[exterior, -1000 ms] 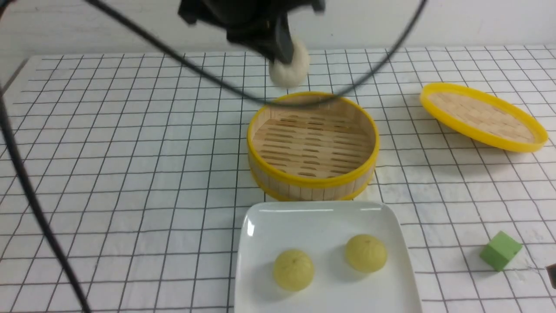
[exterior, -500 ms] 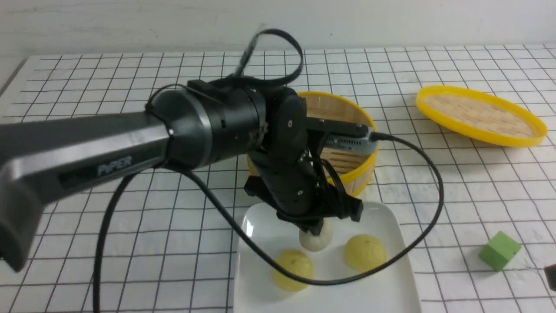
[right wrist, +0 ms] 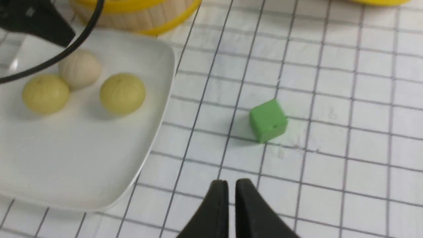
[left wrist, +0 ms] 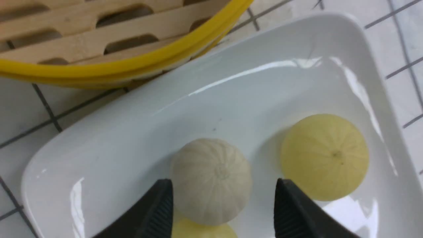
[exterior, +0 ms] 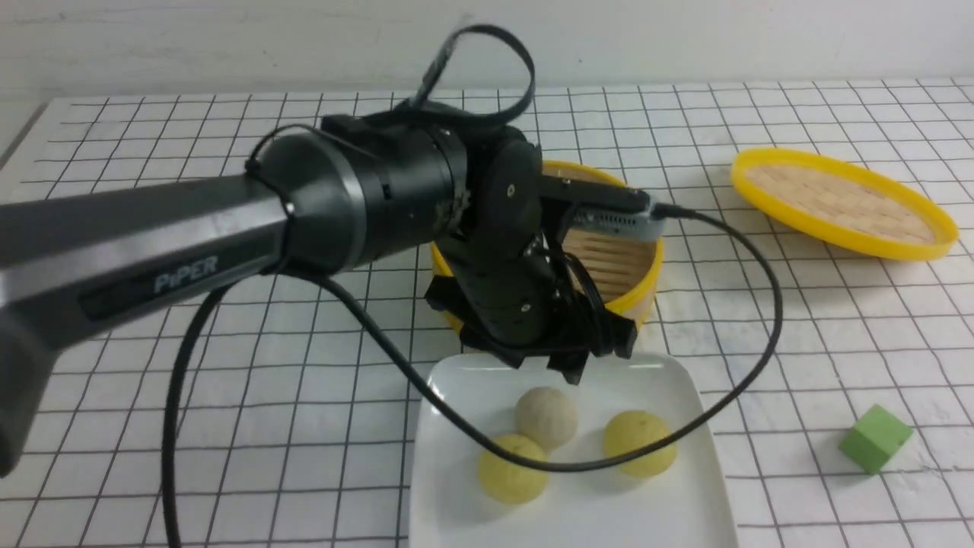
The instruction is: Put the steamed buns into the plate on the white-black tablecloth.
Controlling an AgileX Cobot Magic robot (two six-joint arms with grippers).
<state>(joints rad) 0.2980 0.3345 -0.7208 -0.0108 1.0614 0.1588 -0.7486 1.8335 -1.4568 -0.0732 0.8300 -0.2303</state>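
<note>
The white plate (exterior: 670,380) lies on the white-black tablecloth (exterior: 228,396) at the front. In it rest the beige-grey bun (exterior: 545,415) and two pale yellow buns (exterior: 513,468) (exterior: 641,442). My left gripper (exterior: 572,365) hangs open just above the plate's far edge; in the left wrist view its fingers (left wrist: 155,208) stand apart either side of the beige-grey bun (left wrist: 211,178), not touching it. My right gripper (right wrist: 231,190) is shut and empty over the cloth, near the green cube (right wrist: 267,120); it is out of the front view.
The round yellow-rimmed bamboo steamer (exterior: 631,274), empty, stands right behind the plate, partly hidden by my left arm. Its yellow-rimmed lid (exterior: 841,202) lies tilted at the far right. A green cube (exterior: 875,438) sits front right. A black cable (exterior: 746,365) loops over the plate.
My left arm came down from above the steamer with the beige-grey bun, set it in the plate, opened and rose slightly. The bun now lies free between the yellow ones.
</note>
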